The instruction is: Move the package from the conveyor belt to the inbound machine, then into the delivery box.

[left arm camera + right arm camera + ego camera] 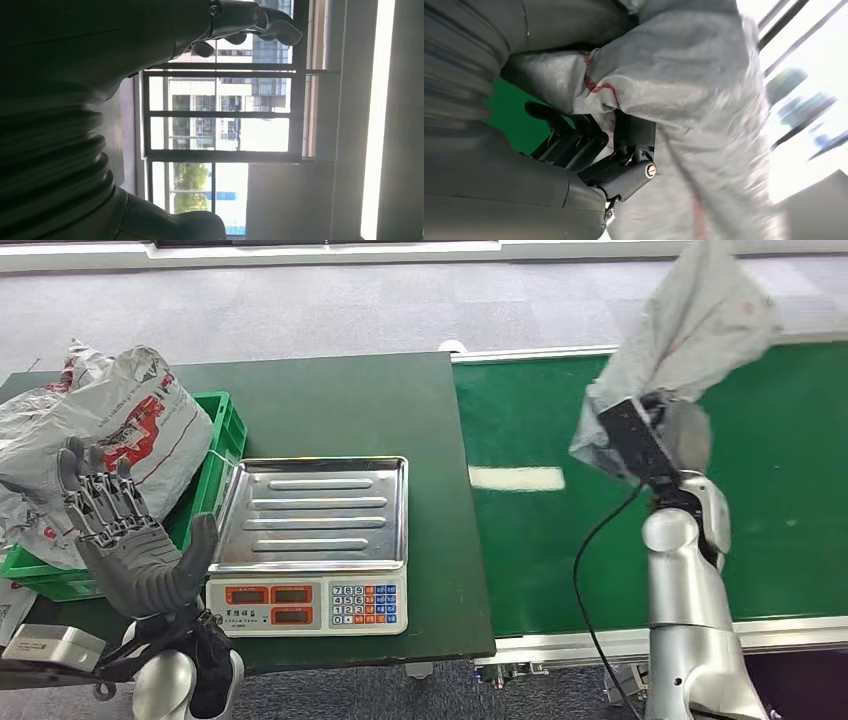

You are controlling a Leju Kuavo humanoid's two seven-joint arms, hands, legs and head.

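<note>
Left hand [125, 530] sits raised and empty by the green bin [215, 455], fingers spread, thumb side toward the scale [310, 540], probably staged to take the handoff. Scale tray is bare, so the weigh step isn't done. Right hand [660, 435] grips the grey package [690, 335] by its lower end, lifted clear above the conveyor belt [530, 530], likely for the swing over to the scale.
</note>
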